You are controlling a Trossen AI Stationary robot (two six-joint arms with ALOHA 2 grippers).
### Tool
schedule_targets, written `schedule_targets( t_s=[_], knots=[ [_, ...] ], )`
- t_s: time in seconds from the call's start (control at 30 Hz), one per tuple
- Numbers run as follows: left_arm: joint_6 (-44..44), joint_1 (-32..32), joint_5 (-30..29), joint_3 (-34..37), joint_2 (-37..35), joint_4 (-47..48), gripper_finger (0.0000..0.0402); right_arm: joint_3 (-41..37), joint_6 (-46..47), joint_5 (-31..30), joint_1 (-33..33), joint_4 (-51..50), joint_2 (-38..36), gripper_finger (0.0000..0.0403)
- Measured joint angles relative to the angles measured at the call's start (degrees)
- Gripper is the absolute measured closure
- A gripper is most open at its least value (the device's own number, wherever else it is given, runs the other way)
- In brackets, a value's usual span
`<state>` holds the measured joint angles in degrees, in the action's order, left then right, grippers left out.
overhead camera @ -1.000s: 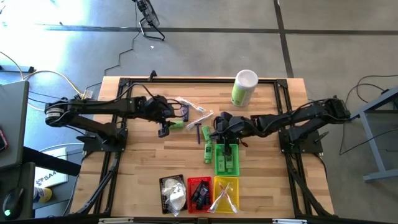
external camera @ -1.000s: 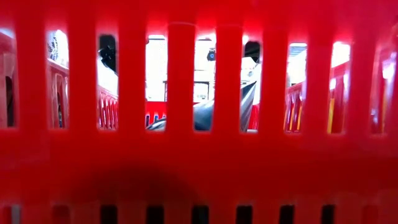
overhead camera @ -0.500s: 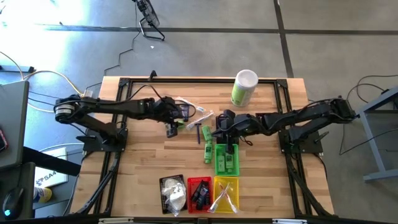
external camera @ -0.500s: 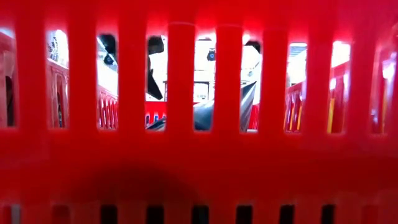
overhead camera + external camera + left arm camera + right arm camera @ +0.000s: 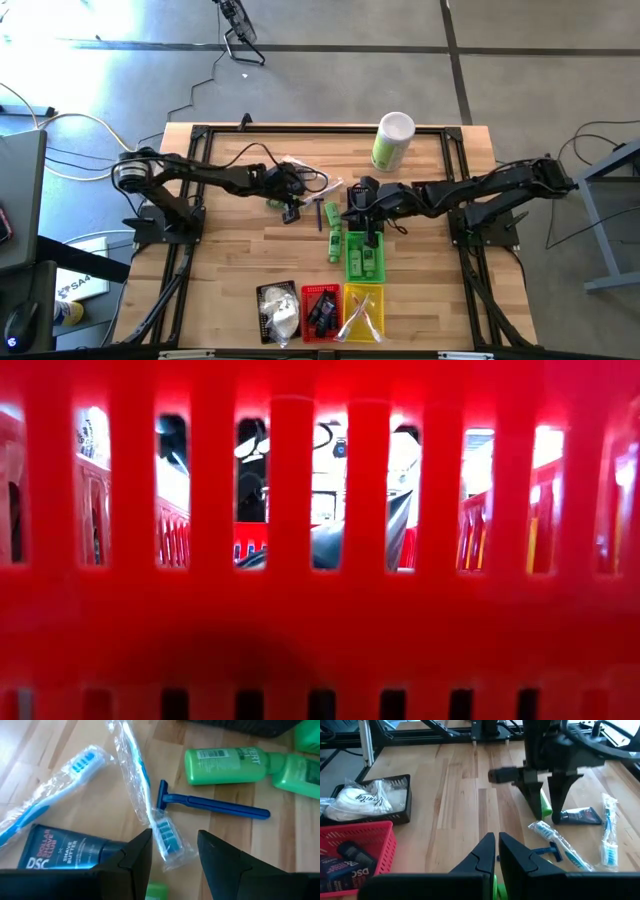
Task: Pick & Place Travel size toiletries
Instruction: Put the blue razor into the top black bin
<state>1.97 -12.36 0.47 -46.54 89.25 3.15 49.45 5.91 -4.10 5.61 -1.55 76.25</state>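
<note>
1. In the high view the left gripper (image 5: 291, 212) sits left of centre on the wooden worktop (image 5: 230, 250), its arm reaching in from the left edge; its jaws stand apart over the loose toiletries, and a bit of green shows between them, though I cannot tell whether they grip it
2. The left wrist view shows, from left to right, a clear-wrapped toothbrush (image 5: 55, 782) in the upper left, a dark blue shave butter tube (image 5: 65, 855) at the lower left, a second wrapped toothbrush (image 5: 145, 800) running down the middle, a blue razor (image 5: 210, 806) right of centre, and a green bottle (image 5: 230, 765) lying on its side at the upper right
3. At the bottom centre of the high view stand a black basket (image 5: 277, 310) with white pouches, a red basket (image 5: 320, 310) with dark tubes and a yellow basket (image 5: 364, 312) with wrapped sticks
4. The right gripper (image 5: 362, 222) hangs at the centre over the green basket (image 5: 365, 258), which holds green bottles; its jaws are together and hold nothing
5. A tall green-and-white canister (image 5: 392, 141) stands upright right of centre at the top
6. The low view is filled by the red basket's slatted wall
</note>
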Motion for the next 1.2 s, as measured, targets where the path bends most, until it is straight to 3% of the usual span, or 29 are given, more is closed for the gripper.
schedule_targets(
  t_s=[0.4,0.83,1.2],
  knots=[
    [0.31,0.00,3.88,0.00,1.77,-4.61,0.0248,0.00,-0.13,0.00,0.02,-0.43,0.00,0.0387],
    [14.31,0.32,4.51,0.00,1.77,-11.11,0.0248,0.00,-0.15,0.02,0.00,-1.30,0.00,0.0387],
    [18.62,5.93,-5.60,0.00,1.79,-12.64,0.0248,0.00,-0.17,0.02,-0.01,-1.74,0.02,0.0387]
  ],
)
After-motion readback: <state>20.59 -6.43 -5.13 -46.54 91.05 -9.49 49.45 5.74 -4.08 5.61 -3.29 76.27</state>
